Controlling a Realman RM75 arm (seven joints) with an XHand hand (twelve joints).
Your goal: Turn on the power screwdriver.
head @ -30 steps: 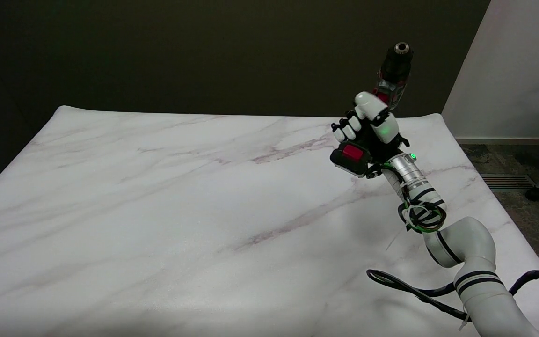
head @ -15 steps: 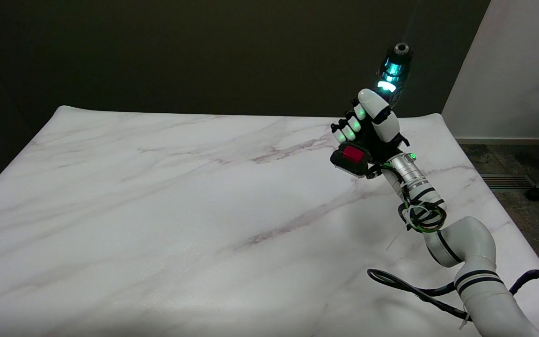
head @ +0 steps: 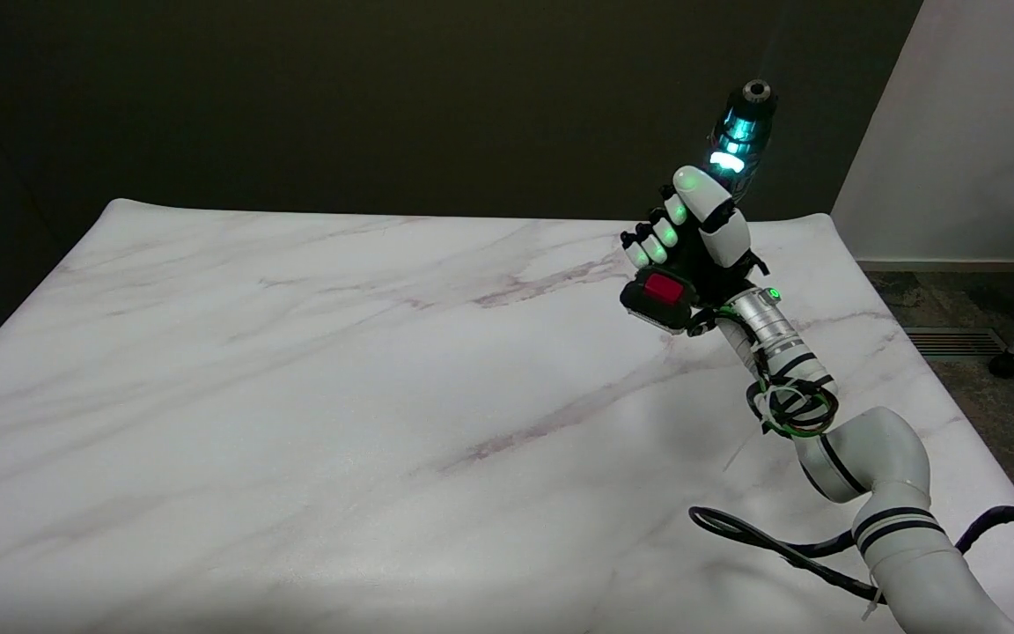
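- One tool only: power screwdriver (head: 740, 141) raised clear above marble table (head: 296, 396), chuck up, gripped by right hand (head: 692, 238), fingers (head: 658, 236) wrapped round the handle.
- Glowed teal at the nose; judged switched on.
- Next: hold steady, or ease off.

The power screwdriver (head: 740, 132) in the right hand (head: 692, 233) now glows teal, apparently switched on since a second ago.

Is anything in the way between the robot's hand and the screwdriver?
No. The right hand already grips the power screwdriver by its handle, holding it up above the table. Nothing visible sits between them, and a light glows on the tool's front.
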